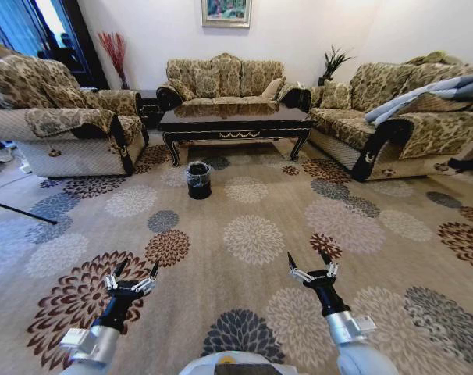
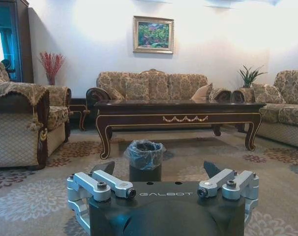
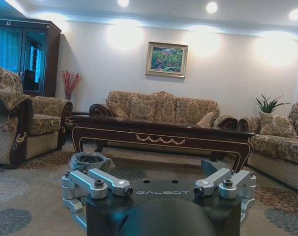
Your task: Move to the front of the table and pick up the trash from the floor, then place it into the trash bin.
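Observation:
The dark-brown table (image 1: 235, 125) stands far ahead on the patterned floor (image 1: 256, 238), between the sofas. The small black trash bin (image 1: 198, 180), lined with a crinkly bag, sits on the carpet just in front of the table's left half. Low at the near edge, my left gripper (image 1: 135, 271) and right gripper (image 1: 311, 262) both hover open and empty above the carpet, well short of the bin. The left wrist view looks past the left gripper (image 2: 159, 169) at the bin (image 2: 145, 155) and table (image 2: 178, 118). I cannot make out any trash on the carpet.
An armchair (image 1: 65, 125) flanks the left side, a sofa (image 1: 225, 78) stands behind the table, and another sofa (image 1: 408, 117) with a grey blanket lines the right. A thin dark rod (image 1: 18, 209) lies on the floor at left. Wide open carpet stretches between me and the bin.

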`<state>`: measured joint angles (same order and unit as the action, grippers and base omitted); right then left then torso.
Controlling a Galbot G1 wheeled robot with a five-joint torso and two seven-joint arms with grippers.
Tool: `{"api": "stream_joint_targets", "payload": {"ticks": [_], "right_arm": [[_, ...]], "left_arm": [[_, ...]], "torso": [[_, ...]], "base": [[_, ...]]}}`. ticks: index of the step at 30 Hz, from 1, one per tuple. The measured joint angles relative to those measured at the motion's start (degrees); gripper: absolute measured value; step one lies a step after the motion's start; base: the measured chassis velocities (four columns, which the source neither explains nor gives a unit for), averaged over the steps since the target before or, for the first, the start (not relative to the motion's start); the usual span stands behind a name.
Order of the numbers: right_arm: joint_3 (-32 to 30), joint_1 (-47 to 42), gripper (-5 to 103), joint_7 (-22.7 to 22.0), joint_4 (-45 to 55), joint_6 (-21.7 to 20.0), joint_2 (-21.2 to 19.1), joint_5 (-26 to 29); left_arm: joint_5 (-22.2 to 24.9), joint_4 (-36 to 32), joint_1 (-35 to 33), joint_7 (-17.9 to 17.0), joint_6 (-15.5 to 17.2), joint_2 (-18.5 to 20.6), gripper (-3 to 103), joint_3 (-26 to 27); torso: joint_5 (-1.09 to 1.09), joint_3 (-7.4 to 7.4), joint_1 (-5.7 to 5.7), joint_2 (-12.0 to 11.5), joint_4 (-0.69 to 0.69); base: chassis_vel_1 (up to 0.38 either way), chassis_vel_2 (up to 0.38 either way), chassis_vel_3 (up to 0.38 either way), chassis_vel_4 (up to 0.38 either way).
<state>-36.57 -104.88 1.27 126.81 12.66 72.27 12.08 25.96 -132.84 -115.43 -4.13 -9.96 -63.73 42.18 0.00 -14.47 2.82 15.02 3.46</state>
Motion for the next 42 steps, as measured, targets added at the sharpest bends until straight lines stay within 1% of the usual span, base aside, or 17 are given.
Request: {"api": "stream_joint_targets", "payload": {"ticks": [16,21,27,36,42], "right_arm": [[0.0,0.0,100,0.0,0.0,0.0,0.0,0.0],[0.0,0.0,100,0.0,0.0,0.0,0.0,0.0],[0.0,0.0,100,0.0,0.0,0.0,0.0,0.0],[0.0,0.0,100,0.0,0.0,0.0,0.0,0.0],[0.0,0.0,100,0.0,0.0,0.0,0.0,0.0]], "left_arm": [[0.0,0.0,0.0,0.0,0.0,0.0,100,0.0],[0.0,0.0,0.0,0.0,0.0,0.0,100,0.0],[0.0,0.0,0.0,0.0,0.0,0.0,100,0.0],[0.0,0.0,0.0,0.0,0.0,0.0,100,0.0],[0.0,0.0,0.0,0.0,0.0,0.0,100,0.0]], "torso": [[0.0,-2.22,1.15,3.4,0.0],[0.0,-3.23,1.56,4.8,0.0],[0.0,-3.92,2.02,5.9,0.0],[0.0,-5.53,2.8,8.3,0.0],[0.0,-6.26,3.2,9.4,0.0]], "base": [[0.0,0.0,0.0,0.0],[0.0,0.0,0.0,0.0],[0.0,0.0,0.0,0.0],[0.0,0.0,0.0,0.0],[0.0,0.0,0.0,0.0]]}}
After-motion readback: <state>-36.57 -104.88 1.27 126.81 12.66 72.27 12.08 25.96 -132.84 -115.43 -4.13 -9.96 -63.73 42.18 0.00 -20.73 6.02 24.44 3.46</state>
